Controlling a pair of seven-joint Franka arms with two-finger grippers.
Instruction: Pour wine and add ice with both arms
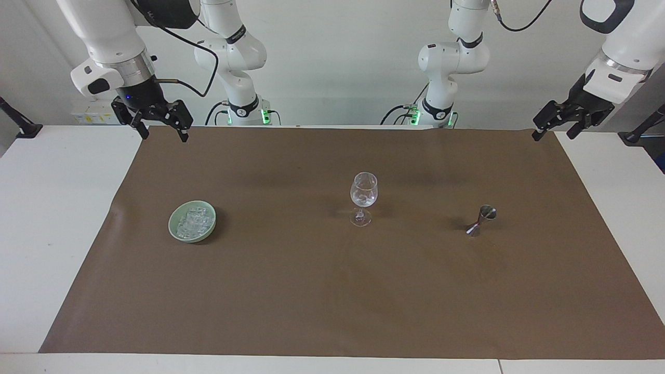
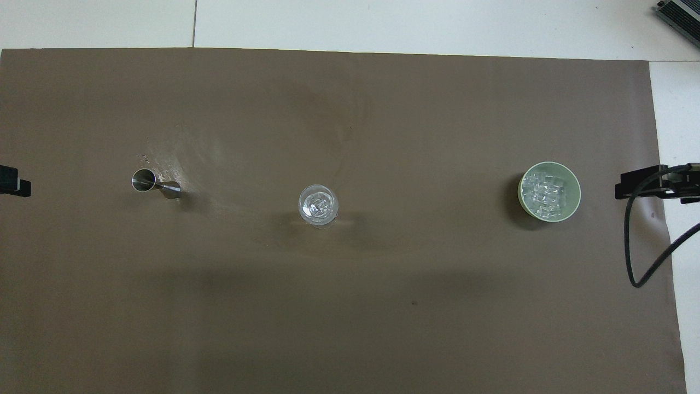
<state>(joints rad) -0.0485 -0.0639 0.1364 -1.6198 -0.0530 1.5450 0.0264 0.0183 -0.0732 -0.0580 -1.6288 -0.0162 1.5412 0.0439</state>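
The ice (image 1: pixel 192 222) lies as a glinting heap in a pale green bowl (image 1: pixel 174 230) on the brown mat, toward the right arm's end; it also shows in the overhead view (image 2: pixel 547 191). A clear stemmed wine glass (image 1: pixel 363 196) stands mid-mat with some ice in it (image 2: pixel 318 205). A steel jigger (image 1: pixel 480 221) stands toward the left arm's end. My right gripper (image 1: pixel 164 136) hangs open and empty over the mat's corner near its base. My left gripper (image 1: pixel 552 136) is open and empty over the mat's other near corner.
The brown mat (image 1: pixel 332 301) covers most of the white table (image 1: pixel 47 234). A faint wet smear marks the mat by the jigger (image 2: pixel 156 183). The right gripper's black cable (image 2: pixel 640 268) loops over the mat's edge.
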